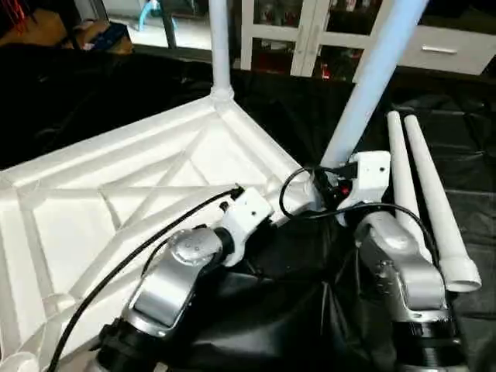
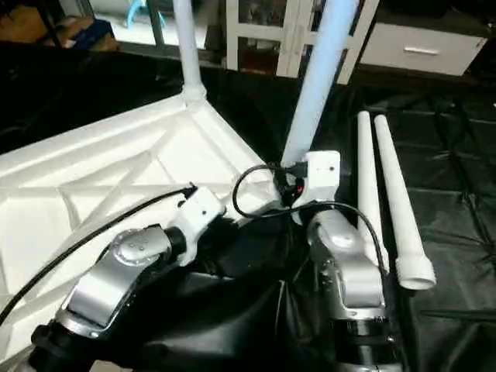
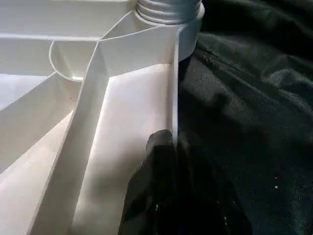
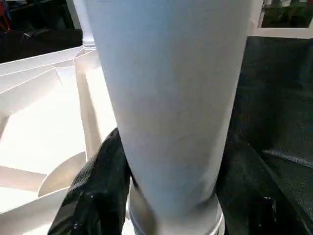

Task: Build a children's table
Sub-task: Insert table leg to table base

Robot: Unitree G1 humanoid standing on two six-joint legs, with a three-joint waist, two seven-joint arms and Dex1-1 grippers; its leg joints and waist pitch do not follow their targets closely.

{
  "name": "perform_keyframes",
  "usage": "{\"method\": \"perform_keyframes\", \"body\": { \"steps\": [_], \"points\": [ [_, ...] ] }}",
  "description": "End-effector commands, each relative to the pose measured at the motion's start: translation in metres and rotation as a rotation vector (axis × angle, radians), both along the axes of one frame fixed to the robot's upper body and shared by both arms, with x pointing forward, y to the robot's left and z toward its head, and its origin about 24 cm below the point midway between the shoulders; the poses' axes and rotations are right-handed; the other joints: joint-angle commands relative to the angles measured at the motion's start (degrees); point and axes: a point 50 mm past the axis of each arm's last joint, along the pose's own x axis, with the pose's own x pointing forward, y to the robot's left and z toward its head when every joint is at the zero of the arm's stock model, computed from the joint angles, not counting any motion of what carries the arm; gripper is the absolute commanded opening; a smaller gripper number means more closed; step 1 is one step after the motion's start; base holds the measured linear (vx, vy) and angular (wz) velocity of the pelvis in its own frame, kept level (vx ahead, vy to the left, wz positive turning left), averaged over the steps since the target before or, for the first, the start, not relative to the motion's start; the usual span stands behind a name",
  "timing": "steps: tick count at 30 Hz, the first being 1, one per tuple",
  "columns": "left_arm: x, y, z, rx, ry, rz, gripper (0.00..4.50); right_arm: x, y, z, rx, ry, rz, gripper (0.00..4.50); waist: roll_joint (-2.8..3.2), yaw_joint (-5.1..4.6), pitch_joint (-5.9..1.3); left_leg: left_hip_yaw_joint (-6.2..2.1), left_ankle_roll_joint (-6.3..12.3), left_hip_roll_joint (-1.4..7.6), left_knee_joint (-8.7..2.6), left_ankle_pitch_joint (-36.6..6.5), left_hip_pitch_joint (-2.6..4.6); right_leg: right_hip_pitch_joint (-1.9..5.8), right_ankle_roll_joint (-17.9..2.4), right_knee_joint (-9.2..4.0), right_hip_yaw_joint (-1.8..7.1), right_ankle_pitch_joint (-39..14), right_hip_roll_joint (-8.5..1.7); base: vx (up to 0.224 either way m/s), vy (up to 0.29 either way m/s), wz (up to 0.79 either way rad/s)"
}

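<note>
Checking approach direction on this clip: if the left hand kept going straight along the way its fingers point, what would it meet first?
The left hand is shut on the tabletop's side wall, pointing along it. Straight on, it would likely first meet the corner socket with a leg in it, though depth is unclear.

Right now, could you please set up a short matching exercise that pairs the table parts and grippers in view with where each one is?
Things:
1. far leg
2. near leg
3. two spare legs
4. left gripper

Places or states:
A. lying side by side on the black cloth
B. shut on the tabletop edge wall
C. standing in the far corner socket
D. between the right gripper fingers, at the near corner socket

Pairs: 1-C, 2-D, 3-A, 4-B
</note>
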Motion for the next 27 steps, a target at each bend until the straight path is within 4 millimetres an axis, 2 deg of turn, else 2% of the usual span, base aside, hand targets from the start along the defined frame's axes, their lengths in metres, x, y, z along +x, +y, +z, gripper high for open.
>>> {"method": "perform_keyframes", "body": {
  "steps": [1, 2, 4, 5, 6, 8, 9, 10, 11, 12, 13, 14, 15, 16, 18, 19, 21, 22, 23, 24, 25, 27],
  "points": [
    [-0.002, 0.000, -0.013, 0.030, 0.037, -0.016, 0.00, -0.012, 0.025, -0.033, 0.046, 0.170, 0.141, 1.98, -0.16, -0.10, -1.79, -3.89, -4.18, 4.82, -5.81, -27.31, 1.52, -0.40, -4.26, -4.57, 2.10, -24.20, -2.93, 0.000, 0.000, 0.00],
    [-0.003, 0.006, -0.013, 0.049, 0.015, -0.071, 0.00, -0.014, 0.026, -0.023, 0.029, 0.110, 0.252, 1.98, -0.03, -0.06, -1.81, -3.84, -3.81, 4.87, -5.84, -26.14, 1.28, -0.21, -4.51, -4.45, 2.19, -23.02, -3.06, 0.000, 0.000, 0.00],
    [-0.004, 0.011, -0.013, 0.062, 0.012, -0.098, 0.00, -0.016, 0.025, -0.016, 0.009, 0.071, 0.321, 1.98, -0.12, 0.17, -2.05, -3.89, -3.18, 4.96, -5.79, -24.75, 1.25, 0.20, -4.62, -4.27, 2.13, -21.23, -3.06, 0.000, 0.000, 0.00],
    [-0.008, 0.018, -0.014, 0.075, 0.011, -0.156, 0.00, -0.019, 0.019, -0.007, -0.012, 0.015, 0.408, 2.68, -0.15, 0.26, -2.20, -3.53, -2.21, 5.00, -5.60, -21.59, 1.02, 0.40, -5.63, -3.97, 2.31, -17.04, -3.16, 0.000, 0.000, 0.00],
    [-0.010, 0.021, -0.014, 0.082, 0.007, -0.182, 0.00, -0.020, 0.016, -0.003, -0.018, -0.005, 0.437, 2.67, -0.13, 0.48, -2.16, -3.37, -0.92, 5.06, -5.53, -20.02, 0.97, 0.51, -6.61, -3.89, 2.32, -15.38, -3.20, 0.000, 0.000, 0.00],
    [-0.015, 0.030, -0.015, 0.091, 0.029, -0.238, 0.00, -0.023, 0.007, 0.005, 0.000, -0.036, 0.500, 2.80, -0.21, 0.42, -2.27, -3.18, 0.46, 5.17, -5.42, -18.61, 0.86, 0.74, -8.18, -3.67, 2.36, -14.20, -3.22, 0.000, 0.000, 0.00],
    [-0.024, 0.039, -0.016, 0.101, 0.043, -0.336, 0.00, -0.032, -0.002, 0.011, -0.029, -0.051, 0.625, 3.08, -0.34, 0.25, -2.51, -3.28, 1.26, 5.20, -5.26, -16.31, 0.44, 1.10, -9.58, -3.30, 2.23, -12.32, -3.32, 0.000, 0.000, 0.00],
    [-0.026, 0.044, -0.018, 0.117, 0.053, -0.357, 0.00, -0.036, -0.006, 0.012, -0.056, -0.045, 0.677, 3.08, -0.26, 0.48, -2.49, -3.43, 1.97, 5.22, -5.25, -15.86, 0.35, 1.33, -9.99, -3.34, 2.15, -12.09, -3.42, 0.069, -0.023, -0.04],
    [-0.027, 0.047, -0.019, 0.130, 0.062, -0.367, 0.00, -0.039, -0.009, 0.012, -0.075, -0.038, 0.711, 3.08, -0.09, 0.57, -2.94, -2.76, 4.22, 5.26, -4.45, -10.75, 0.97, 1.11, -12.04, -2.47, 2.14, -3.98, -3.14, 0.069, -0.023, -0.04],
    [-0.028, 0.051, -0.020, 0.141, 0.067, -0.364, 0.00, -0.042, -0.014, 0.013, -0.097, -0.033, 0.741, 3.14, -0.02, 0.51, -3.03, -2.69, 5.07, 5.21, -4.21, -8.21, 0.96, 1.21, -13.22, -2.05, 2.05, -0.17, -3.00, 0.094, -0.023, 0.02],
    [-0.028, 0.053, -0.021, 0.141, 0.068, -0.362, 0.00, -0.044, -0.017, 0.013, -0.110, -0.034, 0.752, 3.14, -0.07, 0.45, -3.29, -2.49, 6.71, 5.06, -3.65, -3.04, 0.70, 1.53, -15.49, -1.22, 1.99, 6.97, -2.96, 0.085, -0.025, 0.02],
    [-0.028, 0.054, -0.021, 0.140, 0.068, -0.361, 0.00, -0.044, -0.019, 0.013, -0.115, -0.034, 0.755, 3.14, -0.04, 0.61, -3.39, -2.36, 7.49, 5.04, -3.43, -1.08, 0.82, 1.51, -16.34, -1.00, 1.97, 9.57, -2.98, 0.085, -0.025, 0.02],
    [-0.028, 0.056, -0.021, 0.138, 0.069, -0.360, 0.00, -0.045, -0.023, 0.014, -0.124, -0.035, 0.763, 3.14, -0.27, 0.73, -3.52, -2.13, 8.98, 4.85, -2.98, 1.36, 0.59, 1.72, -17.57, -0.51, 2.07, 13.53, -2.99, 0.057, -0.023, 0.01],
    [-0.028, 0.057, -0.021, 0.137, 0.070, -0.359, 0.00, -0.045, -0.026, 0.014, -0.129, -0.037, 0.766, 3.14, -0.26, 0.91, -3.43, -2.09, 9.48, 4.84, -2.90, 1.65, 0.45, 1.77, -17.90, -0.42, 2.13, 14.35, -3.16, 0.000, 0.000, 0.00],
    [-0.028, 0.059, -0.021, 0.138, 0.070, -0.361, 0.00, -0.045, -0.030, 0.014, -0.137, -0.038, 0.773, 3.14, -0.32, 1.22, -3.12, -2.15, 9.91, 5.08, -3.04, -0.56, 0.38, 1.82, -18.18, -0.66, 2.13, 11.35, -3.39, 0.000, 0.000, 0.00],
    [-0.028, 0.060, -0.021, 0.140, 0.069, -0.362, 0.00, -0.045, -0.031, 0.014, -0.140, -0.036, 0.777, 3.14, -0.20, 1.45, -3.00, -2.22, 9.43, 5.23, -3.25, -2.31, 0.58, 1.78, -17.96, -0.94, 2.02, 7.20, -3.31, 0.000, 0.000, 0.00],
    [-0.028, 0.061, -0.021, 0.139, 0.068, -0.369, 0.00, -0.045, -0.032, 0.014, -0.129, -0.032, 0.782, 2.99, -0.18, 1.55, -2.67, -2.31, 7.57, 5.39, -3.71, -6.66, 0.88, 1.50, -17.28, -1.68, 1.96, -1.76, -3.18, 0.000, 0.000, 0.00],
    [-0.028, 0.062, -0.021, 0.134, 0.065, -0.378, 0.00, -0.045, -0.031, 0.012, -0.117, -0.025, 0.794, 2.99, -0.21, 1.56, -2.62, -2.35, 7.06, 5.43, -3.80, -7.54, 0.94, 1.46, -17.01, -1.82, 1.99, -3.40, -3.18, 0.000, 0.000, 0.00],
    [-0.029, 0.061, -0.021, 0.130, 0.065, -0.381, 0.00, -0.046, -0.030, 0.011, -0.114, -0.019, 0.806, 2.89, -0.21, 1.47, -2.43, -2.41, 5.59, 5.46, -4.10, -9.99, 1.00, 1.30, -16.21, -2.21, 2.07, -7.44, -3.17, 0.000, 0.000, 0.00],
    [-0.029, 0.061, -0.021, 0.130, 0.065, -0.381, 0.00, -0.046, -0.030, 0.011, -0.114, -0.019, 0.806, 2.78, -0.21, 1.47, -2.43, -2.41, 5.59, 5.46, -4.10, -9.99, 1.00, 1.30, -16.21, -2.21, 2.07, -7.44, -3.17, 0.000, 0.000, 0.00],
    [-0.029, 0.061, -0.021, 0.128, 0.065, -0.383, 0.00, -0.046, -0.030, 0.010, -0.114, -0.019, 0.810, 2.71, -0.20, 1.45, -2.40, -2.50, 4.30, 5.49, -4.28, -11.52, 1.04, 1.24, -15.24, -2.42, 2.14, -9.86, -3.20, 0.000, 0.000, 0.00],
    [-0.029, 0.061, -0.020, 0.124, 0.065, -0.385, 0.00, -0.046, -0.028, 0.010, -0.112, -0.020, 0.817, 2.45, -0.18, 1.48, -2.50, -2.49, 3.92, 5.47, -4.26, -10.98, 1.12, 1.16, -14.81, -2.39, 2.18, -9.44, -3.18, 0.000, 0.000, 0.00]
  ]
}}
